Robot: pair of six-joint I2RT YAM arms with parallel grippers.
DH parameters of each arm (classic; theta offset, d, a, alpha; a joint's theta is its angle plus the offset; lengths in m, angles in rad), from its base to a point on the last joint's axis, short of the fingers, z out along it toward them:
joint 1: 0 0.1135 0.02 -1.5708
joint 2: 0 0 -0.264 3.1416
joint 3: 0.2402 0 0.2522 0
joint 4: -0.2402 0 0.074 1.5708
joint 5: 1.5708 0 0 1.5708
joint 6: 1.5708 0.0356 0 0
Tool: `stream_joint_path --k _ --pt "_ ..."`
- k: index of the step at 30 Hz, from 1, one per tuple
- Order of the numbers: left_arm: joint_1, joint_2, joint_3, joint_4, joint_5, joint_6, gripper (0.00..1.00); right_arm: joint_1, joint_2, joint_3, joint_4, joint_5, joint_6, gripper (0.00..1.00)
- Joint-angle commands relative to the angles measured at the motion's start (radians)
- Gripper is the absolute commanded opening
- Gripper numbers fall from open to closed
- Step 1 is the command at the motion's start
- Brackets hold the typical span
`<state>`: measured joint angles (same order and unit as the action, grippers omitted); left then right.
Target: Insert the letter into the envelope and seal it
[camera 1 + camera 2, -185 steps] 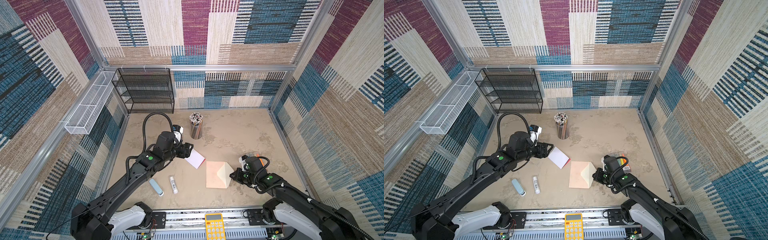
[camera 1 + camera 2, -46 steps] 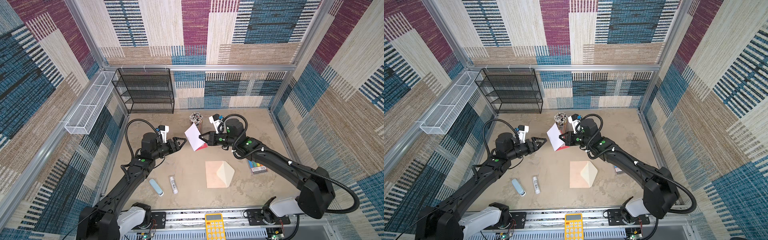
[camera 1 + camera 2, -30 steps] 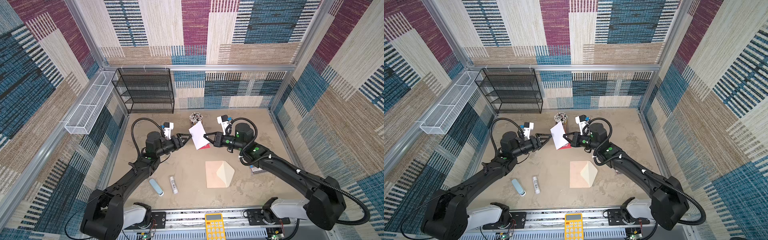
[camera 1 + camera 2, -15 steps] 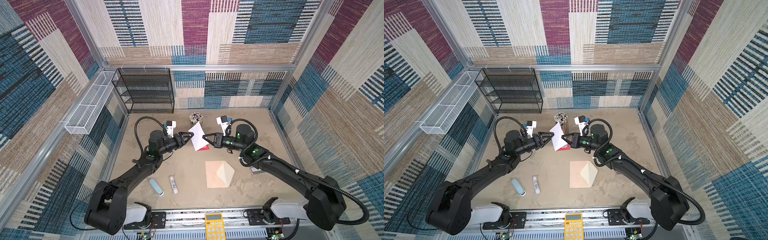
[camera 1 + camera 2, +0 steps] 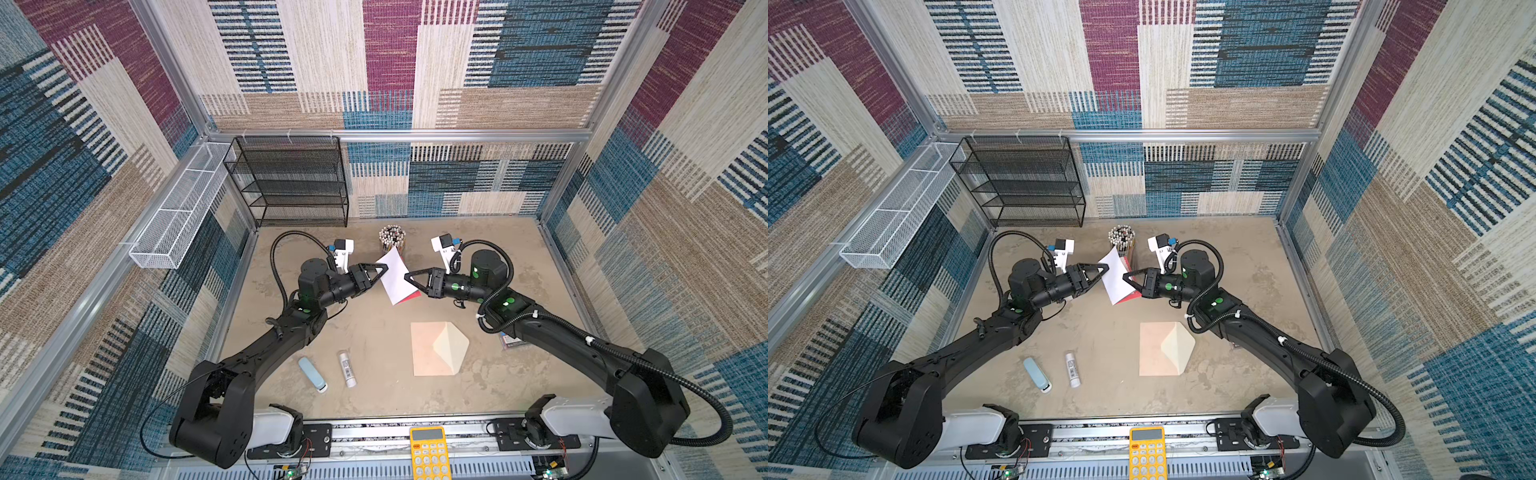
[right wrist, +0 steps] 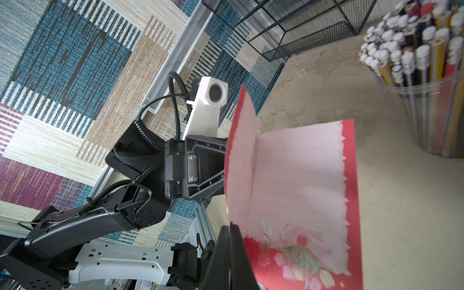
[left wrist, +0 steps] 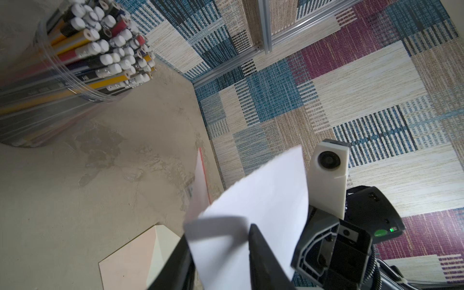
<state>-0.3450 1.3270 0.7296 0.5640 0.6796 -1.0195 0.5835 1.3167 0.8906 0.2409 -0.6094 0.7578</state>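
Right gripper (image 5: 408, 276): fingers (image 6: 229, 253) pinched together on letter (image 5: 395, 279) corner.
Left gripper (image 5: 383, 268): fingers (image 7: 262, 253) apart, straddling opposite edge.
Letter: half-open, off table (image 5: 374, 399), between facing tips.
Forearms: level, converging.
Envelope (image 5: 428, 353): flat, flap open, well apart from fingertips, base-ward.

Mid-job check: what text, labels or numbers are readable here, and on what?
"HB": on a dark pencil in the cup, left wrist view.
Print on the other pencils: blurred.
Label on the glue stick: barcode, too small.
Keys on the calculator: too small.
On the letter: flowers and ruled lines, no words.
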Motion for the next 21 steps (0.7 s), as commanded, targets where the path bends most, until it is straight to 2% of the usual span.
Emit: stream_joint_path --k 1,5,9,11,15,21 --pt "0.0 -0.009 0.008 0.033 0.008 0.008 0.3 -0.004 0.001 -0.008 0.006 -0.005 -0.011 0.03" --pt "0.0 -0.023 0.007 0.005 0.004 0.025 0.23 -0.014 -0.003 -0.025 0.002 -0.002 -0.012 0.05" --pt "0.0 -0.033 0.004 -0.015 -0.001 0.04 0.11 -0.019 -0.007 -0.037 -0.01 -0.003 -0.017 0.11" --pt "0.0 -0.036 0.004 -0.025 -0.002 0.047 0.01 -0.019 -0.009 -0.039 -0.025 -0.003 -0.025 0.22" --pt "0.0 -0.041 0.004 -0.042 0.01 0.066 0.0 -0.027 -0.031 -0.042 -0.085 0.011 -0.069 0.53" --pt "0.01 -0.025 0.019 -0.065 0.129 0.13 0.0 -0.064 -0.089 -0.069 -0.163 0.009 -0.146 0.78"
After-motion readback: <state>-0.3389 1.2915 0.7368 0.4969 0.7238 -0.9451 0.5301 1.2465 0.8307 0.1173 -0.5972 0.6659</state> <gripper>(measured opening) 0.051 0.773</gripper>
